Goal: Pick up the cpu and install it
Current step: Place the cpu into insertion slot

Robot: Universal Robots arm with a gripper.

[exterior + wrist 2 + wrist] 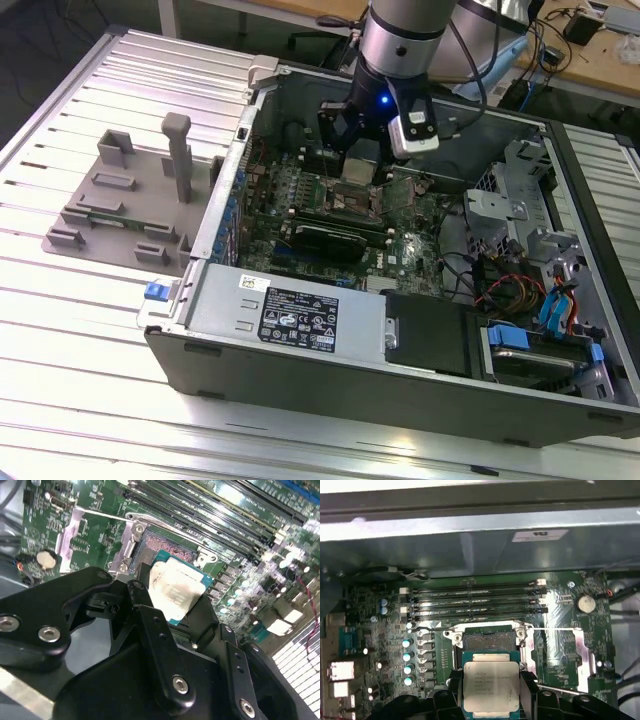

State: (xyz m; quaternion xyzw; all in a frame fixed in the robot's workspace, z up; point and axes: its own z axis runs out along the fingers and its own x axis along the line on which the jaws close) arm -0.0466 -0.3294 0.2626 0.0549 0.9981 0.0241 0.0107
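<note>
The cpu [491, 685], a silver square with a green rim, sits between the black fingers [528, 686] of my gripper [491, 690], which is shut on its two opposite edges. It hangs just above the motherboard, beside the open socket [488, 640], whose metal frame lies swung open. In the second wrist view the cpu [175, 592] is tilted over the socket [162, 547], held by the gripper [175, 602]. In the exterior view the gripper [355, 160] is low inside the open computer case [300, 330], above the socket [355, 205].
Memory slots [475, 600] run just beyond the socket, and a coin battery [585, 602] lies to one side. A long black bank of memory slots lies in front of the socket. At the exterior view's left a grey fixture tray [120, 215] sits on the ribbed table; cables and drive bays [540, 300] are at the right.
</note>
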